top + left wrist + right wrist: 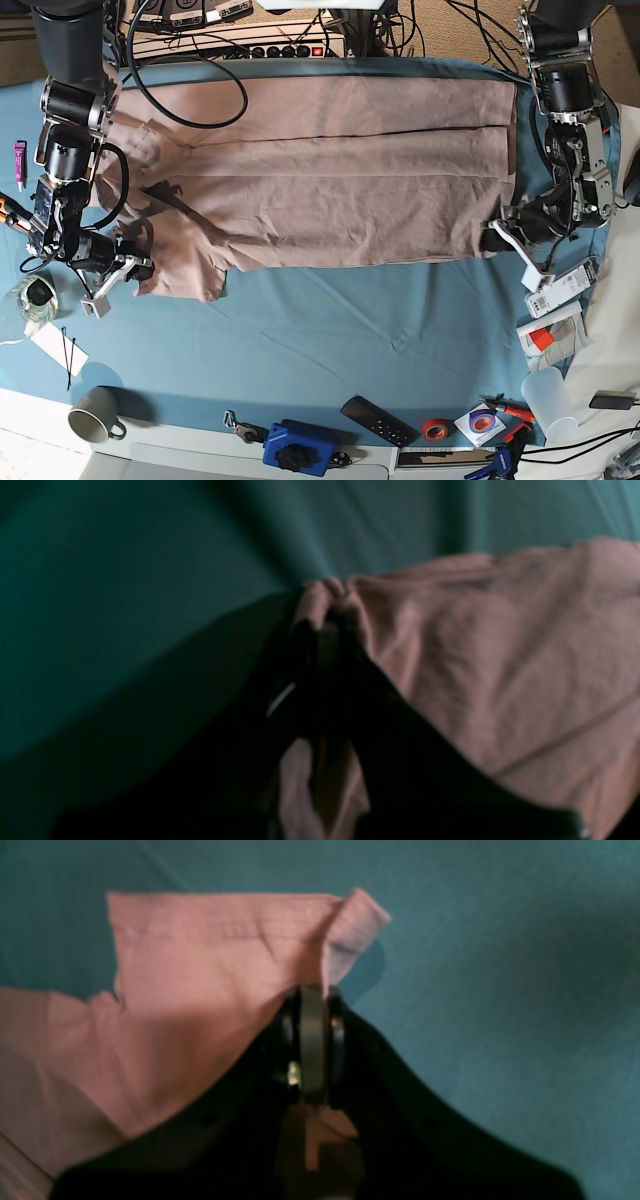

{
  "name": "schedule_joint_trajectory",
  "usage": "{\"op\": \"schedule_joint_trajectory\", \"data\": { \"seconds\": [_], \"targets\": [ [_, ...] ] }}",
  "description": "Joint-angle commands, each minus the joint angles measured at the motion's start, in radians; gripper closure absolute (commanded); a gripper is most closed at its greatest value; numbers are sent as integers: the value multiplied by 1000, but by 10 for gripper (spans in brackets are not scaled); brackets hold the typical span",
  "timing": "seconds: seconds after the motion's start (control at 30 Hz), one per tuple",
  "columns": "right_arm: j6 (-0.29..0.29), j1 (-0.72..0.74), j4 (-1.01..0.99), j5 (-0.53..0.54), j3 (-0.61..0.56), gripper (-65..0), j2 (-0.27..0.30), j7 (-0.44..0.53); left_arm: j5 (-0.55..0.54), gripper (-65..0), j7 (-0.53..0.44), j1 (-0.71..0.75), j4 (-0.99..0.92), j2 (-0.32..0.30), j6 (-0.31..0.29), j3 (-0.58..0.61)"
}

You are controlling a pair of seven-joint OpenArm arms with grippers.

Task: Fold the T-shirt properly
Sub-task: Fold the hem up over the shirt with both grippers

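My left gripper (325,625) and right gripper (312,995) — both clamped on the T-shirt (330,180) — pinch its 2 opposite edges over the teal table cloth (330,330).

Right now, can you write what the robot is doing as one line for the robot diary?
stage: grasp | left gripper: shut on T-shirt hem corner | right gripper: shut on sleeve edge | shirt: flat on teal cloth, only one side folded so far
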Motion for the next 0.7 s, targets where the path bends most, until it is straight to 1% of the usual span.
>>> {"op": "schedule_joint_trajectory", "data": {
  "seconds": [0.0, 0.1, 0.23, 0.27, 0.33, 0.4, 0.47, 0.57, 0.67],
  "targets": [
    [0, 18, 33, -8, 1, 0, 13, -15, 6, 0, 75, 3, 0, -1, 0, 6],
    [0, 18, 117, -8, 1, 0, 13, -17, -36, 0, 100, -4, 18, -1, 7, 6],
    [0, 18, 214, 16, 1, 0, 13, -25, -44, 0, 121, -6, 95, -1, 42, 6],
    [0, 18, 231, 31, 1, 0, 13, -37, -41, 0, 131, -6, 120, -1, 51, 6],
    [0, 18, 260, 58, 1, 0, 13, -64, -42, 0, 161, -6, 169, -1, 53, 6],
    [16, 18, 284, 84, 1, 0, 16, -90, -42, 0, 181, -6, 214, -1, 53, 6],
    [34, 10, 309, 137, 1, 0, 29, -113, -42, 0, 189, -6, 240, -1, 53, 6],
    [34, -19, 355, 226, 5, 0, 64, -150, -42, 0, 200, -6, 243, 0, 53, 6],
    [34, -64, 410, 269, 40, 0, 99, -173, -68, 0, 238, -5, 244, -1, 53, 4]
  ]
}}
